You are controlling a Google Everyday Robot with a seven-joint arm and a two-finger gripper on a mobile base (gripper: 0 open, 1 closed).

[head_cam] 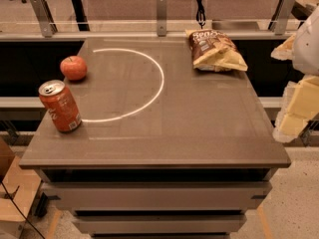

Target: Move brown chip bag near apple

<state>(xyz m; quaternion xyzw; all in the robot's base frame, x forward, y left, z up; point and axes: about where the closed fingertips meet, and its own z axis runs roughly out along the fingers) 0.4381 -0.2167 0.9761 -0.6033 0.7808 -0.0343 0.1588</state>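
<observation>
The brown chip bag (215,50) lies flat at the far right of the table, dark brown top toward the back, pale yellow lower part toward the front. The apple (74,67), small and red-orange, sits at the far left of the table. My gripper (295,111) hangs at the right edge of the view, beyond the table's right side, in front of and to the right of the bag. It is apart from the bag and holds nothing that I can see.
An orange soda can (60,106) stands upright at the left edge, just in front of the apple. The brown table (164,133) has a bright ring of light on its left half. A railing with metal posts (161,14) runs behind the table.
</observation>
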